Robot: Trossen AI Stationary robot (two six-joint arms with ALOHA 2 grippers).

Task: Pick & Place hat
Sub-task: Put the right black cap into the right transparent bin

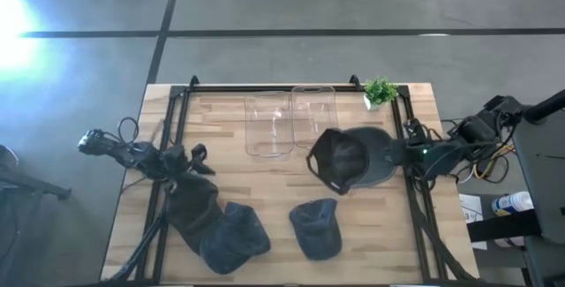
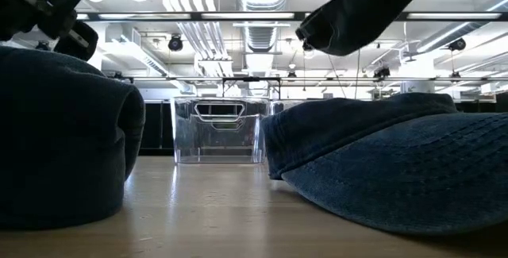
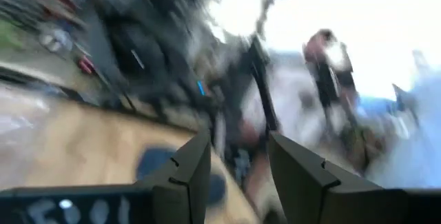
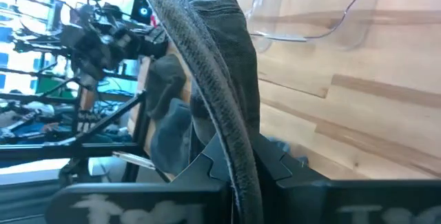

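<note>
Denim, blue and soft: two caps lie on the near part of the light wooden table, one blue denim cap near-left, a second blue denim cap near the middle. A dark cloth cap lies just left of the near-left one, touching it.

Farther back on the right, the right gripper has its jaws clamped on the brim of a dark grey cap, carried clear of the table, as the low view shows. This cap hangs out leftward from the jaws, back towards the table's middle, its long axis running left to right.

On the left, the left gripper sits above the dark cloth cap with jaws apart and nothing between them.

At the far middle stand two clear plastic bins, side by side. The lifted cap lies just near and right of the right-hand bin, so the drop probably calls for a short move farther and slightly leftward by the right arm, which is the nearer one.

A small green potted plant stands at the far right corner.
</note>
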